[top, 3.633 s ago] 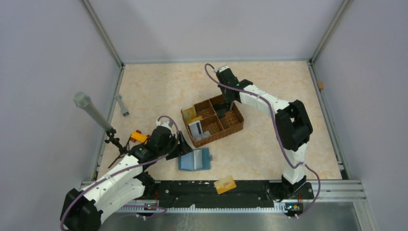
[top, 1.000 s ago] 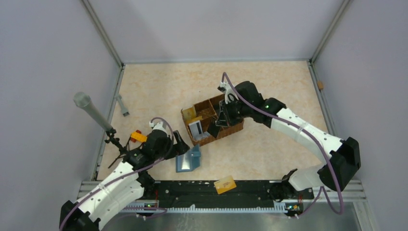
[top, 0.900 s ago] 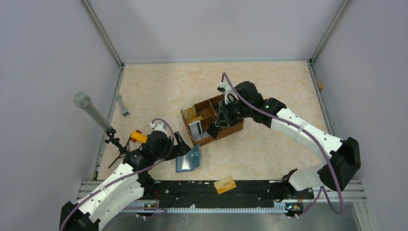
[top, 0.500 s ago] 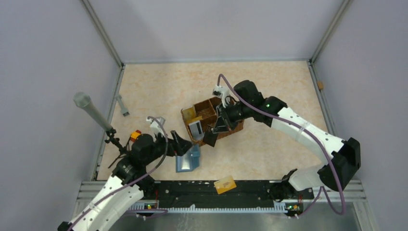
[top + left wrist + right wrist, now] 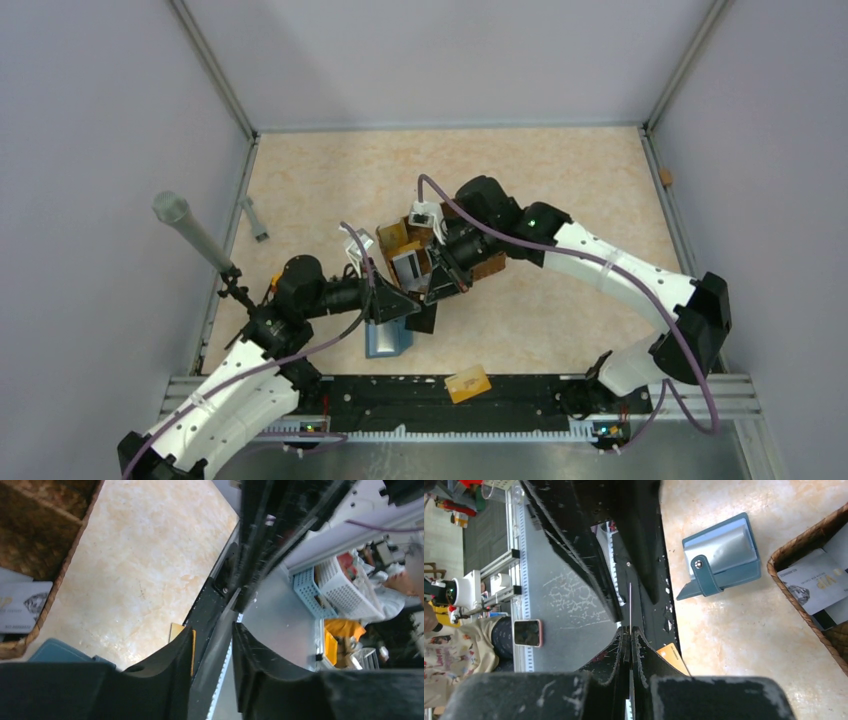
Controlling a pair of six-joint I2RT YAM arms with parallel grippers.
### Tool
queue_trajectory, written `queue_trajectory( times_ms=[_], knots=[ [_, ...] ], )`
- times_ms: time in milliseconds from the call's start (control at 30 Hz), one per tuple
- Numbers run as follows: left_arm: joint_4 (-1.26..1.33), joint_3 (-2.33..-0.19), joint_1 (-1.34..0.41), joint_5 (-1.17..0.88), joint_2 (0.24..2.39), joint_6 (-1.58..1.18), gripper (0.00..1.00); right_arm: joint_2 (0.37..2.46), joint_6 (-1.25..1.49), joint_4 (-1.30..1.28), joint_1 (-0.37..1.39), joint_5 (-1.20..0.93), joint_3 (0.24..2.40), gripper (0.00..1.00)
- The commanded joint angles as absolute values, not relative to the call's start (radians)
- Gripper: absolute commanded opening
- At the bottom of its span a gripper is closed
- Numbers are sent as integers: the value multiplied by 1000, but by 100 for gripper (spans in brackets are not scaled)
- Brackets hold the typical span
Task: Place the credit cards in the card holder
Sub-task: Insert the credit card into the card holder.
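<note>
Right gripper (image 5: 629, 630) clamping a credit card (image 5: 630, 605) edge-on just beside the card holder (image 5: 724, 555), left gripper (image 5: 214, 627) jaws narrowly parted, straddling the card's free end without touching it.

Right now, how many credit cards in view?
6: orange card on the front rail; two gold cards and two white cards in the basket; dark card edge-on in the right hand. More may hide under the white ones.
</note>
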State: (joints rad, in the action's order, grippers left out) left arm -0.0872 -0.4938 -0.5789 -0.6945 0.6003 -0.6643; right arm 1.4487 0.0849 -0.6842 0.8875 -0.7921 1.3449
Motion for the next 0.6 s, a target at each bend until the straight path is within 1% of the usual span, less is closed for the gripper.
queue_trajectory(
  times_ms=[0,67,100,133,200,233,267,300,367,500,567],
  knots=[
    [47,-487,-584,-803,587,-685,25,1438,69,-656,891,-767,1404,0],
    [52,-474,-585,-802,580,-694,2,1430,90,-633,890,-730,1401,0],
    [54,-469,-584,-794,572,-699,0,1423,102,-617,890,-703,1395,4],
    [61,-462,-584,-784,561,-707,0,1414,115,-599,889,-677,1387,14],
    [72,-448,-583,-733,530,-724,0,1385,153,-547,886,-645,1350,44],
    [88,-432,-583,-697,503,-741,0,1365,180,-511,879,-636,1314,53],
    [106,-416,-583,-654,482,-776,0,1335,209,-454,874,-633,1277,61],
    [130,-400,-583,-616,463,-806,0,1312,242,-405,868,-632,1237,64],
    [222,-349,-583,-576,433,-864,0,1265,308,-313,856,-638,1163,67],
    [298,-302,-584,-521,400,-919,0,1215,412,-162,854,-681,1051,67],
    [306,-295,-583,-517,395,-926,0,1213,486,-64,854,-717,1001,65]
  ],
)
